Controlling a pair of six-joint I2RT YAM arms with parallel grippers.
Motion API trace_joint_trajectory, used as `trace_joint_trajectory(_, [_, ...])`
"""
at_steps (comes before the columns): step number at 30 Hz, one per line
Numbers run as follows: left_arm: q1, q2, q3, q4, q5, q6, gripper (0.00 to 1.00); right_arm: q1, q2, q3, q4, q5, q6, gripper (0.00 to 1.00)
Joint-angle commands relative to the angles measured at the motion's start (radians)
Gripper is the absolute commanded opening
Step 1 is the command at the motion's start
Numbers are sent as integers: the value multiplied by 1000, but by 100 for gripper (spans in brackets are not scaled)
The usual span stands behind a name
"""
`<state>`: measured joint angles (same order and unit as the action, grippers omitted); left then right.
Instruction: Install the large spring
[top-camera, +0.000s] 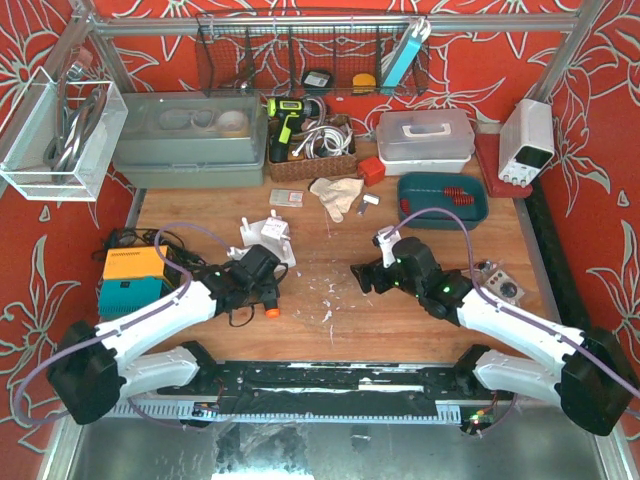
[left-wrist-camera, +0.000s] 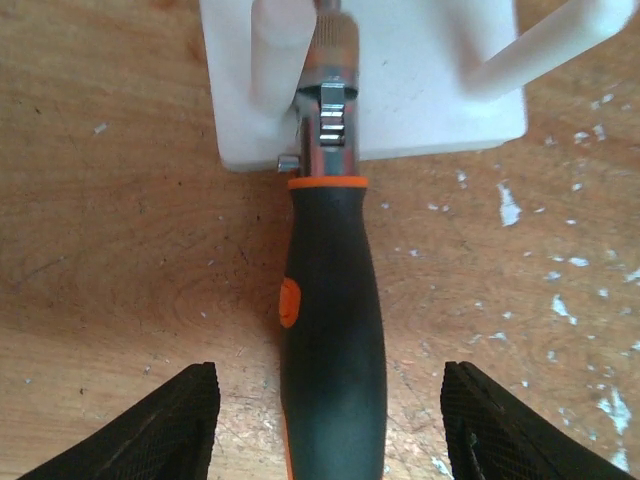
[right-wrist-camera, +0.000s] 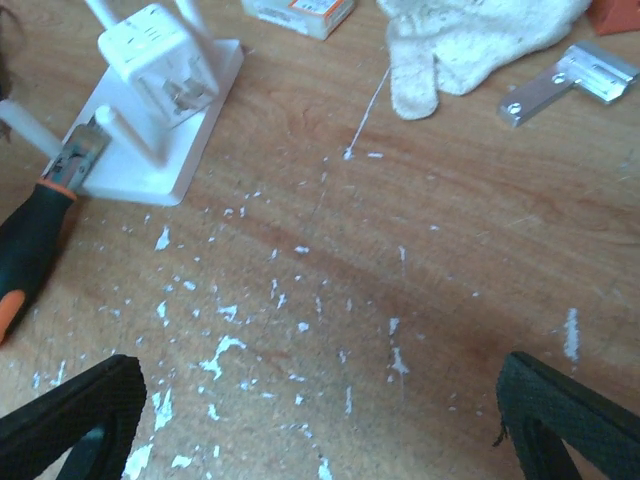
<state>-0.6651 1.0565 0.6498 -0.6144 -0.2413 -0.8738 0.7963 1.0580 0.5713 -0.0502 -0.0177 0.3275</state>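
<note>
Red floral-print walls enclose a scuffed wooden table (top-camera: 330, 240) flecked with white chips. At the far left sits an orange-and-teal box (top-camera: 133, 280), with no readable writing. The left gripper (left-wrist-camera: 330, 420) is spread, its pads either side of the black-and-orange ratchet tool handle (left-wrist-camera: 330, 330) without touching it. The tool's metal head rests against the white plastic pegged fixture (left-wrist-camera: 400, 90), whose top is cut off in the left wrist view. Further right lie a white cloth glove (right-wrist-camera: 470, 40) and a metal bracket (right-wrist-camera: 565, 82). The right gripper (right-wrist-camera: 320, 420) hangs wide apart over bare wood. Red coil springs (top-camera: 452, 194) lie in the teal tray (top-camera: 440, 215) at the back right; which one is the large spring cannot be made out.
</note>
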Motion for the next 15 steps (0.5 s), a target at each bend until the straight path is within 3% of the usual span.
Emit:
trace_joint_trajectory(1, [-8, 63, -14, 66, -8, 12, 61, 4, -12, -29, 55, 92, -8, 96])
trace_joint_trajectory(15, [-8, 172, -64, 189, -4, 25, 56, 4, 9, -28, 53, 115, -10, 96])
